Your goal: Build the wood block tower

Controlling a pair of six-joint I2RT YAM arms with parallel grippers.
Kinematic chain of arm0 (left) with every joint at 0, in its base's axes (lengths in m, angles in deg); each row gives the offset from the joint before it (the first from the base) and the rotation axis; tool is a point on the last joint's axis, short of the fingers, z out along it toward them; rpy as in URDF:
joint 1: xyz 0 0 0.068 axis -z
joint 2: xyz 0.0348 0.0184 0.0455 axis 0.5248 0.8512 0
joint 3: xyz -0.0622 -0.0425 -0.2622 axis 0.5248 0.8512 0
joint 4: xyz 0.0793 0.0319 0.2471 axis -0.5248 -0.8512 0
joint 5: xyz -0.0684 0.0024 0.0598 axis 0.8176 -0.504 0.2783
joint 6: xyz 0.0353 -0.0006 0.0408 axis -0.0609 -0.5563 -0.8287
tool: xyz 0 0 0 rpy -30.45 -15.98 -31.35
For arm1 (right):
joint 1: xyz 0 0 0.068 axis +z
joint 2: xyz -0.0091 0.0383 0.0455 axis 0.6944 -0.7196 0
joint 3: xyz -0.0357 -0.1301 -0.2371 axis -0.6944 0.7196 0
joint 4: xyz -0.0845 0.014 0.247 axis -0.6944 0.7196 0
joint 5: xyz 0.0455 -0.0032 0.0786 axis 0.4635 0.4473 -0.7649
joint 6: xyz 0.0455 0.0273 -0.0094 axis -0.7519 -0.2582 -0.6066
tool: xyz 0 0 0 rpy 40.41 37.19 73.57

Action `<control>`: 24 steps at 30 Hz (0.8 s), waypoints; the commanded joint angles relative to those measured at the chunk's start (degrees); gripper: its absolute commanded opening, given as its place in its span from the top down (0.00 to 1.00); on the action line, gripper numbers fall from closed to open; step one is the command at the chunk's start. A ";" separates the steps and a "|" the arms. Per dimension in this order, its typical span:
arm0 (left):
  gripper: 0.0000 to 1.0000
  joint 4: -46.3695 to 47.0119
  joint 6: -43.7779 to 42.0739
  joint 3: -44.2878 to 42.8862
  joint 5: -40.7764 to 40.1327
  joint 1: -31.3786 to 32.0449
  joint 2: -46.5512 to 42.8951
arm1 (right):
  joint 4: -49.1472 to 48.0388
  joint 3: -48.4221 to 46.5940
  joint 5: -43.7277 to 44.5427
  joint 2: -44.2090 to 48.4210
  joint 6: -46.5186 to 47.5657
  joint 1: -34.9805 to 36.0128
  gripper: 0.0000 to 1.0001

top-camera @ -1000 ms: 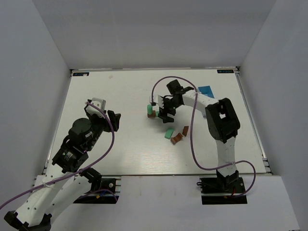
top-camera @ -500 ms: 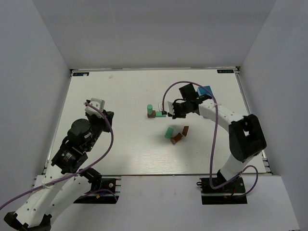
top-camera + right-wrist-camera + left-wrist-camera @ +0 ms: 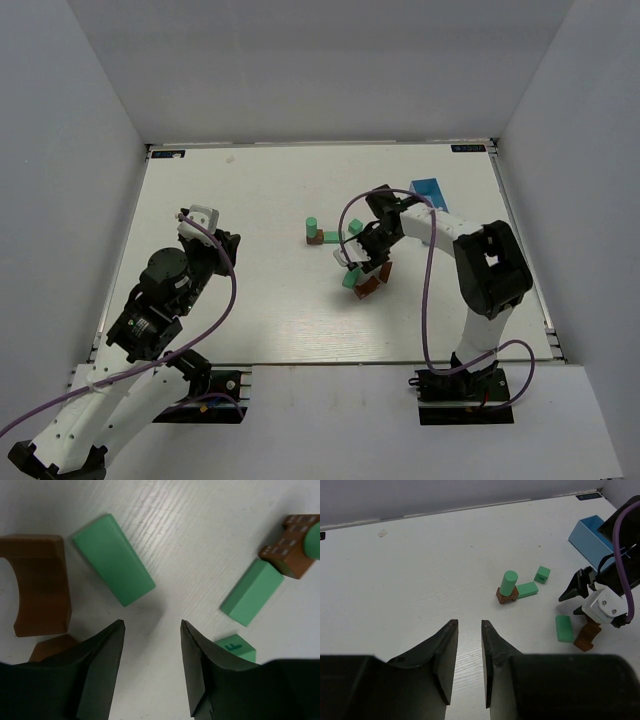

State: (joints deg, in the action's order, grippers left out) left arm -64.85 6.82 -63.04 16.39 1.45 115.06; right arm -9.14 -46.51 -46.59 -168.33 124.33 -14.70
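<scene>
Your right gripper (image 3: 152,624) is hanging low over the loose wood blocks (image 3: 366,285), jaws spread and nothing between them. Your left gripper (image 3: 469,622) is sitting well back from the pieces with its jaws nearly pressed together on nothing, so the right arm is by far the nearer one.

The tower (image 3: 313,232), a green cylinder (image 3: 509,581) standing upright on a brown base block (image 3: 507,596), is lying ahead of the right gripper and off to its right in the wrist view.

The long green block (image 3: 114,566) is lying flat just ahead of the finger on the left of that view. Its long axis is running diagonally, the near end pointing toward the gap and the far end away to the left. It is sitting at a slant to your closing line, so I am judging that you are needing a wrist turn before pinching across its narrow width.

The brown arch (image 3: 42,585) is lying just beside it, further left.
</scene>
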 commanded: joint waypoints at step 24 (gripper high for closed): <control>0.64 0.92 -0.59 0.39 0.62 -0.32 0.00 | 12.65 -6.14 2.33 -7.66 8.91 6.49 0.38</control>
State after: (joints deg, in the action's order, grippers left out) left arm -64.85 6.74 -62.99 16.70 1.45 115.06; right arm -0.31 -51.60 -44.34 -174.74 131.80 -8.98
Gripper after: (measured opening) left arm 0.362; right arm 0.618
